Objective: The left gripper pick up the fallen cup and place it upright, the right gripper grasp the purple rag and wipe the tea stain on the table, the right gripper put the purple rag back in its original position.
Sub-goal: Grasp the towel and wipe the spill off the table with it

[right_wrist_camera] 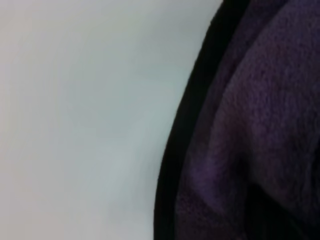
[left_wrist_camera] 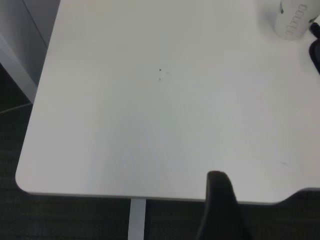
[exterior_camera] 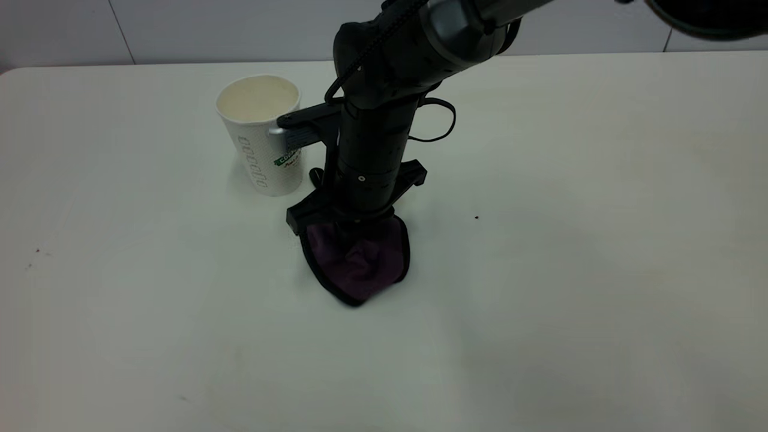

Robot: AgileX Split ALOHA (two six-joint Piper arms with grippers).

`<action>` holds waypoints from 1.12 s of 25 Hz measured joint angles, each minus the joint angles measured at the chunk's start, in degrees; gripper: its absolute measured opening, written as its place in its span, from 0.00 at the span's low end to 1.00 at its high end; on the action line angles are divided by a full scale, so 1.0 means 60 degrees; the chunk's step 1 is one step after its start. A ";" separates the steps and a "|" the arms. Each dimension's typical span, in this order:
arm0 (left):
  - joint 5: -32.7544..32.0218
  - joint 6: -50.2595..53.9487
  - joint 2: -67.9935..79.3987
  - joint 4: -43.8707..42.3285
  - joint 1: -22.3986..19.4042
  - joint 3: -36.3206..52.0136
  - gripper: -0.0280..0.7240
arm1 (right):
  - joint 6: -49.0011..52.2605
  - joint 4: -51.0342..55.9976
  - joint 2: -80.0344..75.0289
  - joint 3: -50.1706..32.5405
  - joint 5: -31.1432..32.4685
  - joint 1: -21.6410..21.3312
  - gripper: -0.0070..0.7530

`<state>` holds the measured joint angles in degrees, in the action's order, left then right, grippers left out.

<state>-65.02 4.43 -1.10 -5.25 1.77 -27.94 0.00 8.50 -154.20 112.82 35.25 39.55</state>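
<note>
1. Left side. My left claw (left_wrist_camera: 220, 207) hung above the near edge of the table (exterior_camera: 570, 270), well apart from the work. Whether it was open or closed could not be determined from its wrist view. It held nothing that could be seen.

2. Cup. The cup (exterior_camera: 261, 135) stood upright on the table, mouth up and logo facing the front, just beside my right arm. In the left wrist view it showed only as a white base (left_wrist_camera: 292, 20) at the far corner. I judged the first step, setting the cup upright, as complete.

3. Right side. My right claw (exterior_camera: 354, 231) pointed straight down at the middle of the table, its crossbar (exterior_camera: 355, 195) level just above the cloth. The claw was clamped on the purple rag (exterior_camera: 360, 267): the cloth gathered up into it in folds, while the dark-hemmed lower edge lay on the table. The right wrist view showed the rag (right_wrist_camera: 260, 125) filling one side, with bare white table beside it.

4. Step in hand. I judged this to be the wiping step, rag gripped and pressed to the surface. No tea stain could be made out.

5. Next move. Keep the grip closed and the downward pressure light. Sweep the rag across the stained patch. Steer clear of the cup, which would tip easily if the arm brushed it.
</note>
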 joint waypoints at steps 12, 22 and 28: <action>0.0000 0.0000 0.0000 0.0000 0.0000 0.0000 0.73 | 0.0366 0.0162 -0.0824 0.1727 0.0160 -0.1836 0.10; 0.0000 0.0010 0.0000 0.0000 0.0000 0.0000 0.73 | 0.0474 0.0063 -0.0843 0.1974 0.0686 -0.3009 0.10; 0.0000 0.0010 0.0000 0.0000 0.0000 0.0000 0.73 | 0.0270 0.0591 -0.0925 0.2058 0.0534 -0.2017 0.11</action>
<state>-65.02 4.49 -1.10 -5.25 1.77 -27.94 1.62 12.04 -159.75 125.17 38.45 27.44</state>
